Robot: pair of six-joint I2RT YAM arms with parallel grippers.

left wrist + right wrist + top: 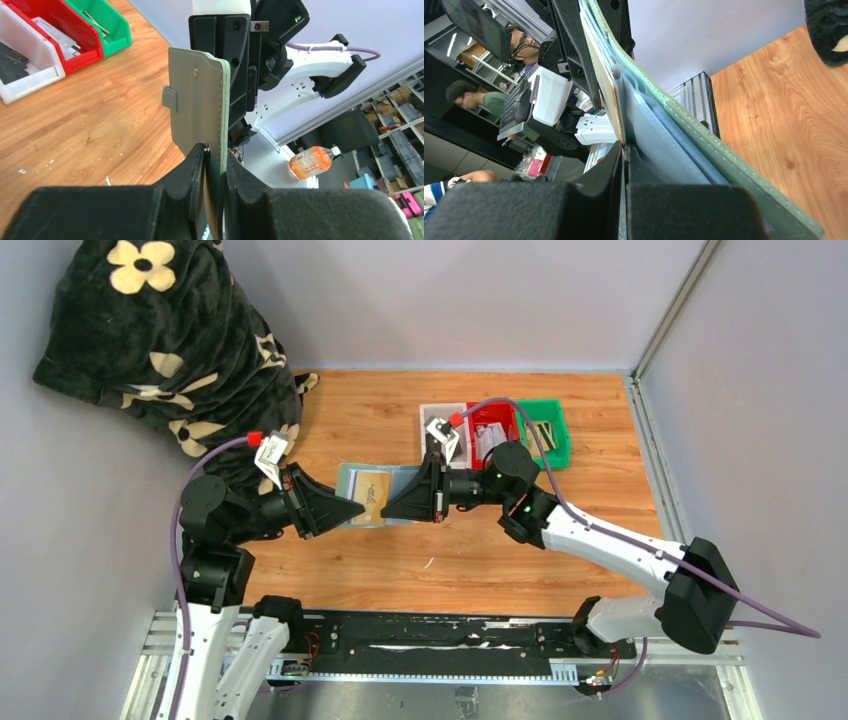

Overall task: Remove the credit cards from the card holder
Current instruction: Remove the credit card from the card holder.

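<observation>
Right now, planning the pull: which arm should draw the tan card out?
Right. The right gripper looks shut on the tan-gold card, while the left gripper clamps the card holder, bracing it.

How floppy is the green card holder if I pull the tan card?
Probably floppy: the card holder looks thin and bowed. Only the left end effector clamps it, so it may bend. The tan card in the right end effector looks stiffer.
</observation>
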